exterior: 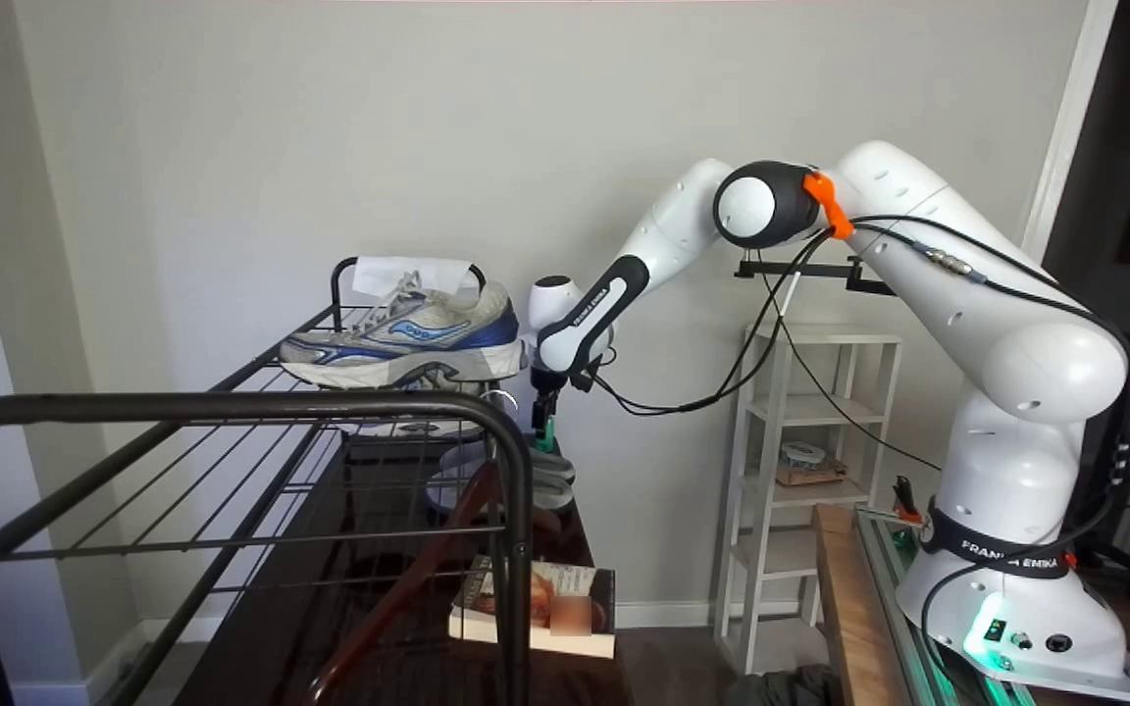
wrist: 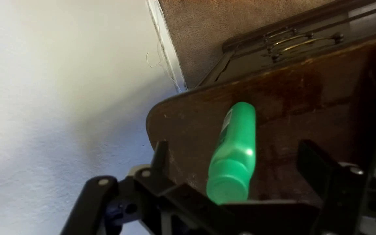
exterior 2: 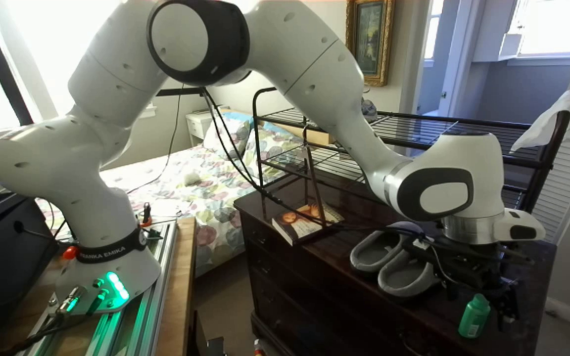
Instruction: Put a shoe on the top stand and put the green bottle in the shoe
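STEP: we're likely at green bottle (exterior 2: 474,317) pickup, shoe (exterior: 408,335) on top stand (exterior 2: 408,129) | gripper (wrist: 233,150): jaws apart, bottle between in wrist view, standing on dresser (wrist: 289,124) | NEXT: we should close, lift

Dark dresser (exterior 2: 334,306): 1. On its top: green bottle (exterior 2: 474,317), 1; grey slippers (exterior 2: 407,277), 2; book (exterior 2: 301,225), 1. Higher than its top: black rack (exterior: 231,406), 1; sneakers (exterior: 403,338), at least 1; white cloth-like sheet (exterior 2: 552,118), 1; wooden hanger (exterior: 381,613), 1; gripper (wrist: 233,150), 1; robot arm (exterior: 987,275), 1. Off it: white shelving unit (exterior: 825,331), 1; bed (exterior 2: 166,175), 1; framed picture (exterior 2: 370,39), 1.
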